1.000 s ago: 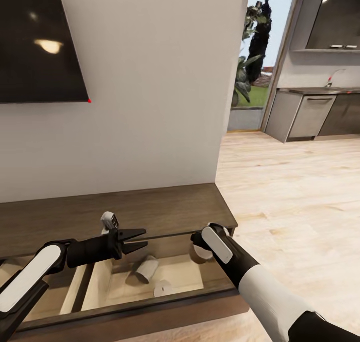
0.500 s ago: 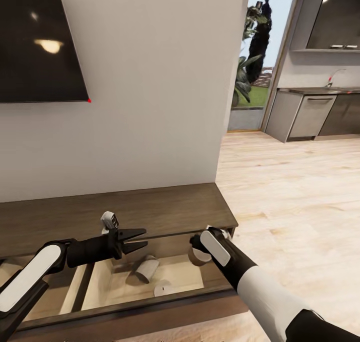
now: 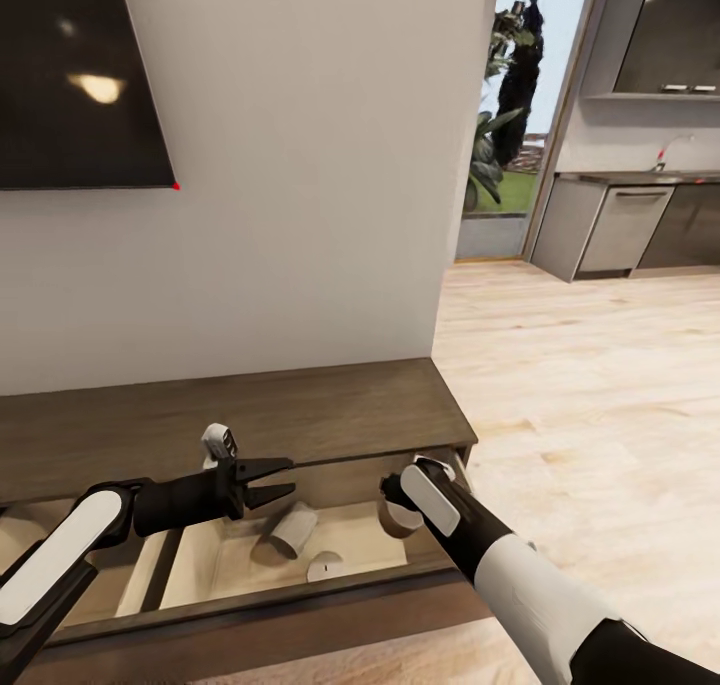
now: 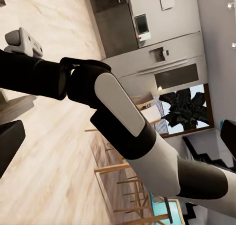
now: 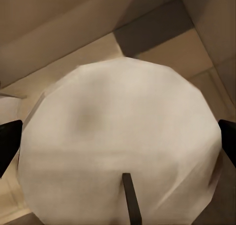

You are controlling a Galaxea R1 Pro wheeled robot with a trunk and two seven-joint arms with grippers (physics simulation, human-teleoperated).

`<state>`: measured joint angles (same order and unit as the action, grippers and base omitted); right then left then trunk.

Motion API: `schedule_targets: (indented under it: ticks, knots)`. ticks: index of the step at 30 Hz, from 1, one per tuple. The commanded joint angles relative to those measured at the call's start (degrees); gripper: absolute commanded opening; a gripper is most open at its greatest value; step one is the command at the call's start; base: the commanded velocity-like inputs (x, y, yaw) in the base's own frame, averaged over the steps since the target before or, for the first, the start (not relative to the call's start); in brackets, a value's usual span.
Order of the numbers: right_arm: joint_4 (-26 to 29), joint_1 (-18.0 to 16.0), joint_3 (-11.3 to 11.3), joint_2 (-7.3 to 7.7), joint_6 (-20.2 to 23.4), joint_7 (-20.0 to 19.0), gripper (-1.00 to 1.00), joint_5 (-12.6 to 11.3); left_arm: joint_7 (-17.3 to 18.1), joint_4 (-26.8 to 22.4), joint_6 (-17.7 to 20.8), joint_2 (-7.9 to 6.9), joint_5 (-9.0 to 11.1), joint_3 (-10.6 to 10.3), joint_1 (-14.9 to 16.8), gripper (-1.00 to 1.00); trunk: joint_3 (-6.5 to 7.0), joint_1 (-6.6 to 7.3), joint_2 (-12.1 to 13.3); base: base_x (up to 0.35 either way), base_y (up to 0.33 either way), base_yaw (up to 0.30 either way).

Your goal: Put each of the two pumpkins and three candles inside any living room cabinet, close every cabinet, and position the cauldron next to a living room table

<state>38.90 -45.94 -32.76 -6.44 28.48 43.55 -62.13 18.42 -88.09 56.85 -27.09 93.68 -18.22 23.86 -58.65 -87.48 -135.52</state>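
Pale wall (image 3: 300,165) and a dark screen (image 3: 80,75) rose behind the long brown cabinet (image 3: 250,415), whose drawer (image 3: 350,540) stood pulled out beneath me, tan inside showing. I judged the step to be stowing the third candle (image 3: 400,513): my right tool (image 3: 400,500) reached down into the drawer's far right corner with that candle between its fingers. In the right wrist view the stubby beige cylinder (image 5: 120,151) sat with a dark fingertip (image 5: 7,141) close at either side and its short wick pointing toward the lens, so I took the tool as clamped on it. Two more candles lay on the drawer floor, one tipped on its side (image 3: 290,530), the other upright (image 3: 325,567) near the front. My left tool (image 3: 280,475) hovered over the drawer with its fingers apart, holding nothing. Next I would need to spread the right fingers, lift the arm clear without dragging the candle, then push the drawer shut.
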Motion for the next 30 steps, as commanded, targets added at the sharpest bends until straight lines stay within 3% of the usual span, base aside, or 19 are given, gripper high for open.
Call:
schedule_targets:
  ticks: [1,6,12,21,30]
  knots:
    - [0.0,-0.1,-0.2,0.06,0.1,0.4,-1.00,-0.3,0.5,0.0,0.0,-0.05,-0.3,-0.1,0.1,1.00,-0.23,-0.21,-0.4,0.000,0.000,0.000]
    - [-0.1,-0.1,-0.2,0.11,0.1,0.4,-1.00,-0.3,0.3,0.0,0.0,-0.06,-0.7,-0.1,0.1,1.00,-1.13,-1.31,-2.4,0.000,0.000,0.000]
    - [-0.1,0.0,-0.5,0.04,0.1,0.4,-1.00,-0.3,-2.0,-0.3,0.0,-0.07,-3.1,0.0,0.1,1.00,-2.21,-2.63,-4.9,0.000,0.000,0.000]
    - [-0.4,-0.1,-1.0,0.03,0.1,0.4,-1.00,-0.3,-3.6,-0.6,-0.1,0.01,-3.3,0.0,0.1,1.00,-2.21,-2.63,-4.9,0.004,-0.001,0.000]
    - [-0.5,-0.1,-1.0,0.03,-0.8,0.4,-1.00,-0.3,-3.6,-0.6,-0.1,0.02,-3.3,0.0,0.1,1.00,-2.21,-2.63,-4.9,0.181,-0.020,0.000]
